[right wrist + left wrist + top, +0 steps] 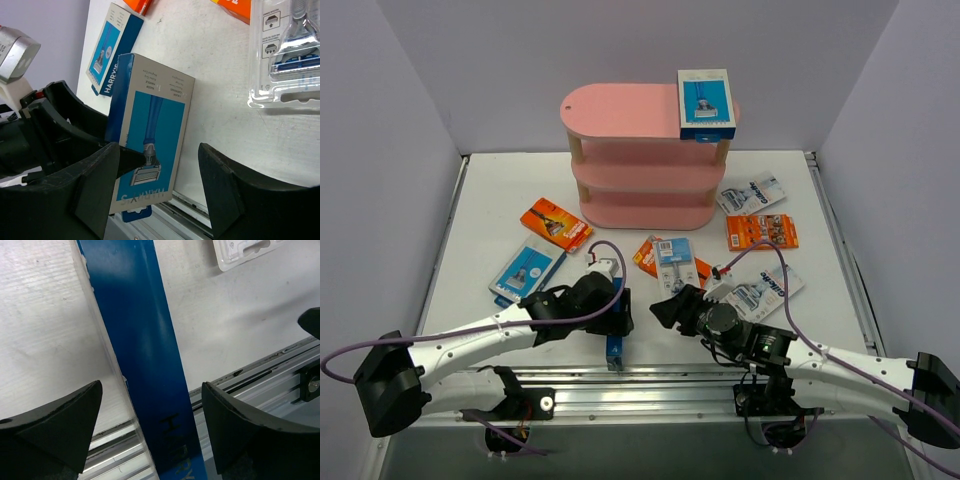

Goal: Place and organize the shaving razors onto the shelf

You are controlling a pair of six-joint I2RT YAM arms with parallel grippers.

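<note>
A: Shelf [620, 112], far middle, carries one razor box [706, 103] on top. Step?
B: Picking the second razor box [145, 365], on edge by the near rail [260, 375]. Left gripper [150, 390] open around it; right gripper [159, 150] open, empty. Next: squeeze, lift.

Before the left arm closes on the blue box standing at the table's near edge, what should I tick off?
1. Left gripper open and straddling the standing blue box: ok.
2. Gap showing on both sides of the box, no grip yet: ok.
3. Right gripper open and empty: ok.
4. Right gripper clear of that box: ok.
5. Free room on the shelf top beside the boxed razor already there: ok.
</note>
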